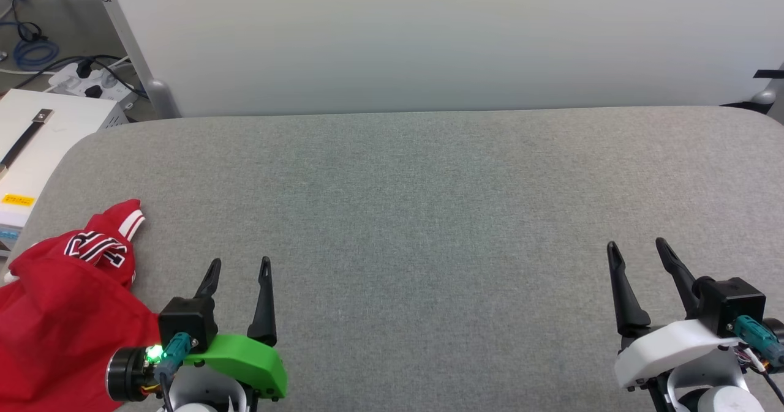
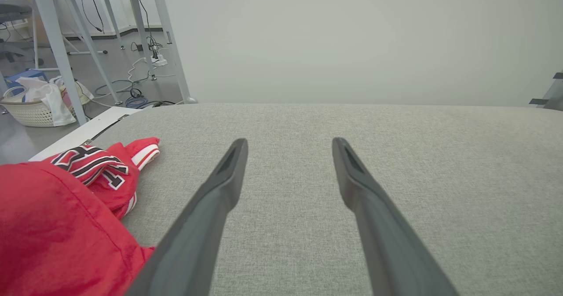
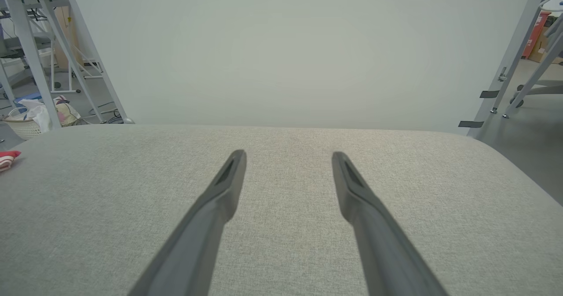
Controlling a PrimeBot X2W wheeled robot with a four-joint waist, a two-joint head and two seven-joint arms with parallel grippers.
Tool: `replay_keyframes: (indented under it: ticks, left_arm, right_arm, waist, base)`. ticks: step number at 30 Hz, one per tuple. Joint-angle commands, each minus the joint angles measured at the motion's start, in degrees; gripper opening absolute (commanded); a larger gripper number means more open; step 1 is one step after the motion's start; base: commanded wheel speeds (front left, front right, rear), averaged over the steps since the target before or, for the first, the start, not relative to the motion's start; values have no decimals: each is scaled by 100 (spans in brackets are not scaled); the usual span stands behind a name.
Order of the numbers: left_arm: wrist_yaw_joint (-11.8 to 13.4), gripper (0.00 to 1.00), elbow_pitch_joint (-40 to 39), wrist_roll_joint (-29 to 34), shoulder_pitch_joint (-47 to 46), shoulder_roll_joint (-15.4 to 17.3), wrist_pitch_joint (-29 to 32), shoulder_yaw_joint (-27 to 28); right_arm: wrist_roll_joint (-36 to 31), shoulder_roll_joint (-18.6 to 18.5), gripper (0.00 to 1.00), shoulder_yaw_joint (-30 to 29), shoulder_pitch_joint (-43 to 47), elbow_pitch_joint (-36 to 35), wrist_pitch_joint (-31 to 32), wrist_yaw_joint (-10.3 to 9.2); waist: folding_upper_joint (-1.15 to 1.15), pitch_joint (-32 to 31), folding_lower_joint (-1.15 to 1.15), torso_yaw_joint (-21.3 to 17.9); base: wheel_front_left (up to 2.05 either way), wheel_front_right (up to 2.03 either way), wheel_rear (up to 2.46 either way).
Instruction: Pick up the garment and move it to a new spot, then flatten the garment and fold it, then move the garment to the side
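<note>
The garment (image 1: 61, 314) forms one heap beside left gripper (image 1: 240, 261).

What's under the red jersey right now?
The jersey lies bunched on the grey table, at its left edge. Its folds hide anything else beneath, and part of it runs out of the head view.

the head view looks forward and down on the grey fabric-covered table (image 1: 429, 173) from above. both wrist views sit low over it, facing the white panel (image 2: 352, 36); all three share the red jersey (image 1: 67, 295) at the left.
</note>
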Motion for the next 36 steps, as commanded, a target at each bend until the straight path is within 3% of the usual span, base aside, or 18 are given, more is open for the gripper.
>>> replay_keyframes:
  ticks: [1,18,36]
  left_arm:
    - [-45,100,21,-53,-105,-10,-55,1]
    - [-112,100,76,-106,-207,-14,-257,142]
    - [-263,100,237,-156,-241,-6,-470,448]
  right_arm:
    - [75,-3,100,-20,-26,-44,-61,-1]
    - [132,-4,100,45,-21,-197,-44,-2]
    - [-4,-6,100,537,-113,-337,71,-2]
  waist:
    - [0,-2,0,-2]
    - [0,9,0,163]
    - [0,1,0,1233]
  base:
    - [0,0,0]
    - [0,0,0]
    - [0,0,0]
